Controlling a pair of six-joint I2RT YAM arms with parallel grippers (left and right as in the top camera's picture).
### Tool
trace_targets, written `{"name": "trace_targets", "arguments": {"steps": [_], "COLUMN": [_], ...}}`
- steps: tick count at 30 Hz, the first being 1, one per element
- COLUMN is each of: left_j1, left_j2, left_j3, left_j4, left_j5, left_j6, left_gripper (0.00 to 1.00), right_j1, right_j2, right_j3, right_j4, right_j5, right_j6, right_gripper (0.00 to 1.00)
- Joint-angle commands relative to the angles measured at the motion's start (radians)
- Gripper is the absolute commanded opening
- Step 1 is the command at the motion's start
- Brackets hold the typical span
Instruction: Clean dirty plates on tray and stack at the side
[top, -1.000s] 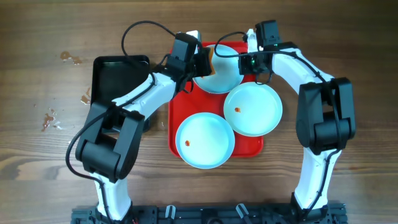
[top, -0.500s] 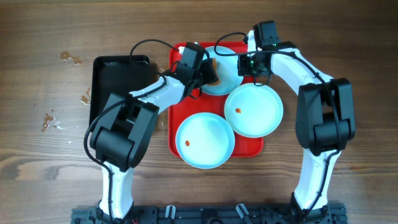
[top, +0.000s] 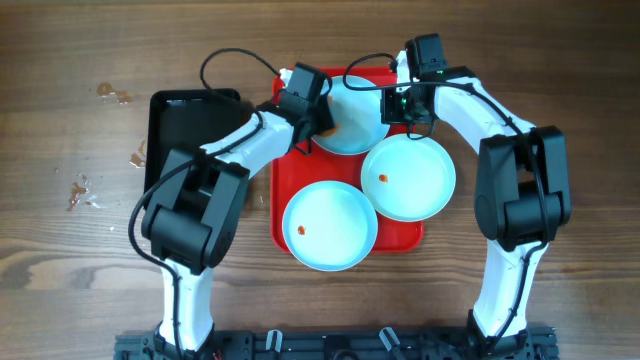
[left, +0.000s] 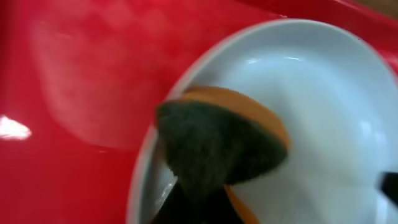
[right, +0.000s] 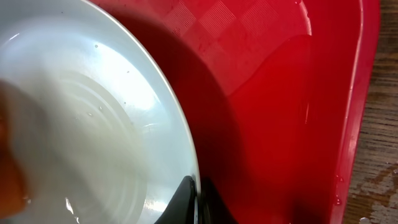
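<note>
Three pale blue plates lie on the red tray (top: 290, 185). The far plate (top: 355, 125) is pinched at its right rim by my right gripper (top: 392, 103), which is shut on it; the rim shows between the fingers in the right wrist view (right: 194, 199). My left gripper (top: 322, 118) is shut on an orange sponge with a dark green scouring face (left: 217, 140) and presses it on the far plate's left side (left: 323, 118). The right plate (top: 408, 177) and the near plate (top: 330, 226) each carry a small reddish-brown spot.
A black rectangular tray (top: 185, 125) stands left of the red tray. Reddish stains mark the wooden table at the far left (top: 112, 93). Both arms reach over the red tray's far end.
My left gripper with the sponge came down on the far plate's left side. The right gripper stayed clamped on the rim.
</note>
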Motion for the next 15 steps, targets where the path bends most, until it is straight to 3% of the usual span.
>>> {"name": "trace_targets", "arguments": {"steps": [1,10,15], "left_j1": [0.028,0.025,0.039], "left_j2": [0.066,0.065,0.034], "left_j3": [0.004,0.309,0.351], "left_j4": [-0.123,-0.454,-0.571], "left_j5": [-0.236,-0.249,-0.202], "left_j6": [0.108,0.088,0.021], "left_gripper": [0.04,0.04,0.04], "right_j1": [0.009,0.009,0.009], "right_j2": [0.018,0.018,0.017], "right_j3": [-0.014,-0.014,-0.014], "right_j4": [-0.028,-0.031,-0.033], "right_j5": [0.031,0.039,0.056], "right_j6": [0.001,0.026,0.026], "right_gripper": [0.04,0.04,0.04]}}
